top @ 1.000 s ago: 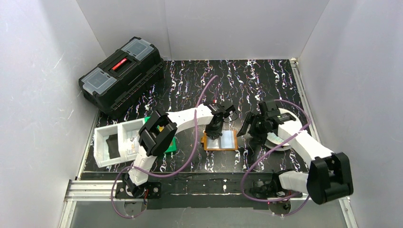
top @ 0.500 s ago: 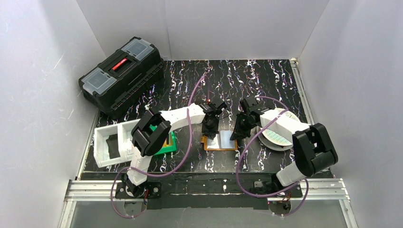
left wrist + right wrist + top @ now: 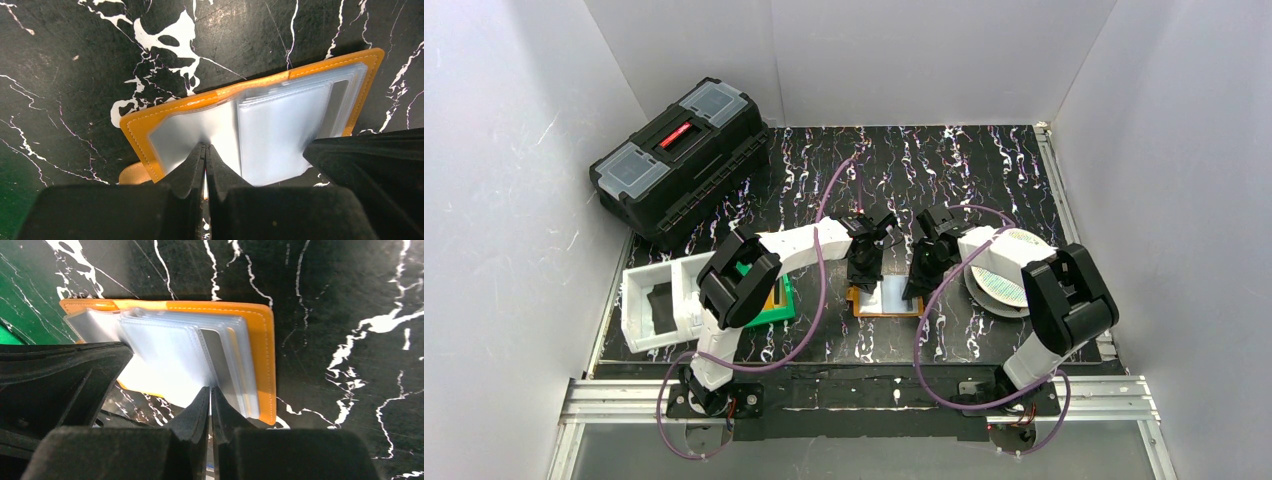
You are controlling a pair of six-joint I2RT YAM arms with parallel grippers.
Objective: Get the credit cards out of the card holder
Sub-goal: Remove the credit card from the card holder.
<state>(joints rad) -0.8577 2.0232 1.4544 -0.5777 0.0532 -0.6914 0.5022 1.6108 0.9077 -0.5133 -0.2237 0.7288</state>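
Left wrist view: the card holder [image 3: 260,125] lies open and flat on the table [image 3: 75,60], a short way right of the green bin [image 3: 781,303], its clear sleeves fanned out. A grey credit card [image 3: 219,357] seems to show through one sleeve; any others are hidden. Cards are likely light, stiff and slick, and the sleeves soft and clingy, so an exposed card edge at a sleeve mouth looks the best hold. The left claw [image 3: 204,155], pinched narrow and empty, tips onto the leaf nearer the bin. The right claw [image 3: 210,397], likewise pinched and empty, meets the farther stack.
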